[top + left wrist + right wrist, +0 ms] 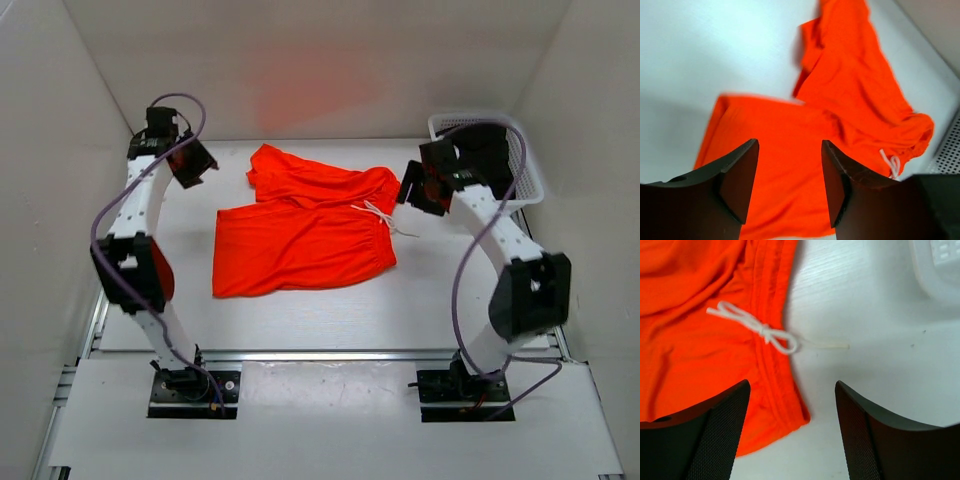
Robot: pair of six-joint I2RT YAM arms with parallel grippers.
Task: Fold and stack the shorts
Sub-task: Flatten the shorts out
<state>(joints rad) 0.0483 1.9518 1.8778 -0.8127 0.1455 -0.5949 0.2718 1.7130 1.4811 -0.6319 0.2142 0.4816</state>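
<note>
On the tabletop (300, 320) the shorts (300, 240) lie crosswise, waistband (385, 215) right, legs pointing left; left end effector (790, 167) and right end effector (791, 407) both parted, gripping nothing.

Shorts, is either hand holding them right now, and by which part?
Neither. The left hand and right hand both stand open above the shorts, gripping nothing.
</note>
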